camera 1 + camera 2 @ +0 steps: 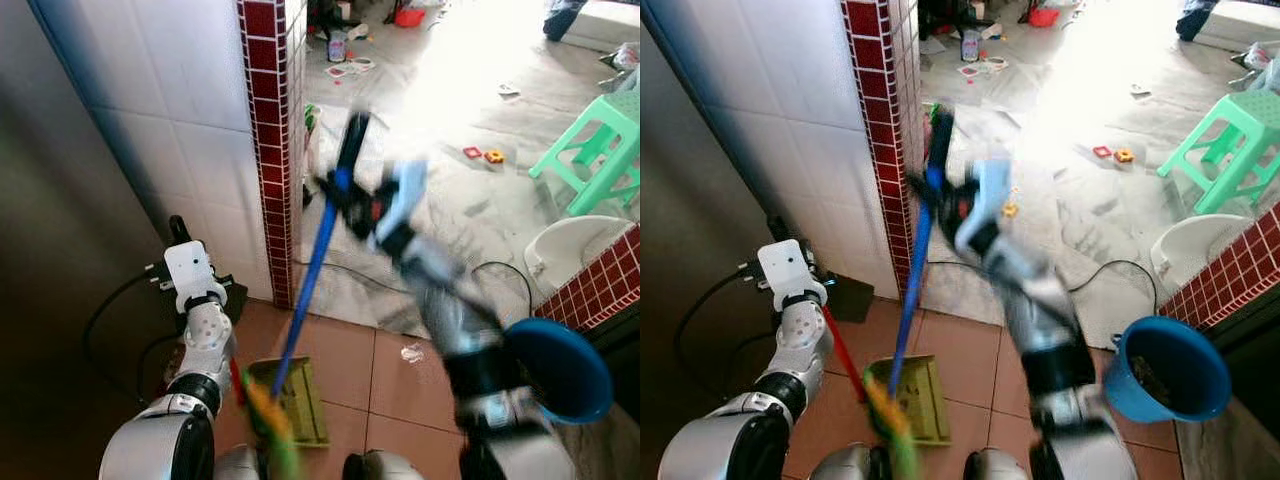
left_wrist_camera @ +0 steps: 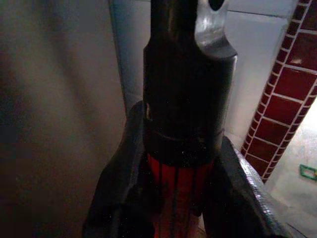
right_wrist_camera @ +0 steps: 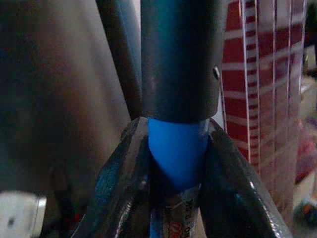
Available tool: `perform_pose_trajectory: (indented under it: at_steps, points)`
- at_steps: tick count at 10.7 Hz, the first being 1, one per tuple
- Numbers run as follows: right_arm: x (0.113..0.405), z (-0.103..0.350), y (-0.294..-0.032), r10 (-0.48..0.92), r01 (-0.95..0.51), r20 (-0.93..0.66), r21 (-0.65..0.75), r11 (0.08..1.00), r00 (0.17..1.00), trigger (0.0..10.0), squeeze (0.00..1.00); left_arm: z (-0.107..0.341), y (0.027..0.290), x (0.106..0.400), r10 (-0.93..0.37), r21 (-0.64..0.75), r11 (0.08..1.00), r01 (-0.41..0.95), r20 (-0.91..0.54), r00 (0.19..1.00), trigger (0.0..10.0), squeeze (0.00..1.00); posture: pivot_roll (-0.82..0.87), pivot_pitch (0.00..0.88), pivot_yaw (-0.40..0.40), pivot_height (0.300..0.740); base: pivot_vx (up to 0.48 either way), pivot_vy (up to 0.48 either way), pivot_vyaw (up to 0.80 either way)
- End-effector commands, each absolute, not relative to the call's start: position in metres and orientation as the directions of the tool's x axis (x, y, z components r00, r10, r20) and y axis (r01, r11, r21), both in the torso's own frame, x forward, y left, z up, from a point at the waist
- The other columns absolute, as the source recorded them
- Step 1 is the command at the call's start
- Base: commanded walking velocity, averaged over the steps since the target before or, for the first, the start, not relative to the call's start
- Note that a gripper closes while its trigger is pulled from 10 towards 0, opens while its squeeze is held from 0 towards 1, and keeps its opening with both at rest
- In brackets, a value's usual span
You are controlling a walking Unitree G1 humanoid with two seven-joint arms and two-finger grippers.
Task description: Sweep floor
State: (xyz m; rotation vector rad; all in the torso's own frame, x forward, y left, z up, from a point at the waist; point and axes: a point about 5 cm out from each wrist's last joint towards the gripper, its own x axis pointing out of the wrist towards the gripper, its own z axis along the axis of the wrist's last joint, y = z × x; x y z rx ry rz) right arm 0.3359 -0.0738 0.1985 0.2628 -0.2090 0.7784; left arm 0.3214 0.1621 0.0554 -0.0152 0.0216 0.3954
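A broom with a blue handle (image 1: 312, 270) and yellow-green bristles (image 1: 266, 412) leans over the terracotta floor. My right gripper (image 1: 345, 192) is shut on its upper part, just below the dark grip; the right wrist view shows the fingers (image 3: 124, 173) clamped on the blue tube (image 3: 176, 148). A yellow-green dustpan (image 1: 303, 398) rests on the tiles beside the bristles. Its red handle (image 1: 843, 358) rises to my left gripper (image 2: 178, 183), which is shut on it near the black end cap (image 2: 185, 99). The left arm (image 1: 195, 300) stands close to the white tiled wall.
A red-tiled pillar edge (image 1: 272, 150) is just left of the broom. A blue bucket (image 1: 560, 370), a low red-tiled wall (image 1: 600, 285) and a white basin (image 1: 575, 250) are on the right. A green stool (image 1: 600, 140), a black cable (image 1: 480, 268) and scattered litter (image 1: 412, 352) lie beyond.
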Motion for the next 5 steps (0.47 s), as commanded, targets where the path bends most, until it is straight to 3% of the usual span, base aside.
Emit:
perform_pose_trajectory:
  at_steps: [1, 3, 5]
  points:
    - [0.336, 0.225, -0.080, 0.624, -0.708, 0.387, 0.122, 0.695, 0.679, 10.0, 0.00, 0.049, 0.161, 0.319, 0.375, 0.014, 0.927, -0.375, -0.063, 0.925, 10.0, 0.00, -0.19, 0.060, 0.014, 0.740, 0.000, 0.000, 0.00]
    - [0.334, 0.247, -0.089, 0.598, -0.633, 0.435, -0.080, 0.770, 0.673, 10.0, 0.00, 0.048, 0.161, 0.319, 0.380, 0.009, 0.925, -0.380, -0.070, 0.922, 10.0, 0.00, -0.19, 0.061, 0.017, 0.740, 0.000, 0.000, 0.00]
    - [0.346, 0.264, -0.112, 0.483, -0.480, 0.486, -0.140, 0.866, 0.729, 10.0, 0.00, 0.046, 0.161, 0.319, 0.373, -0.023, 0.926, -0.376, -0.094, 0.923, 10.0, 0.00, -0.19, 0.059, 0.021, 0.740, 0.000, 0.000, 0.00]
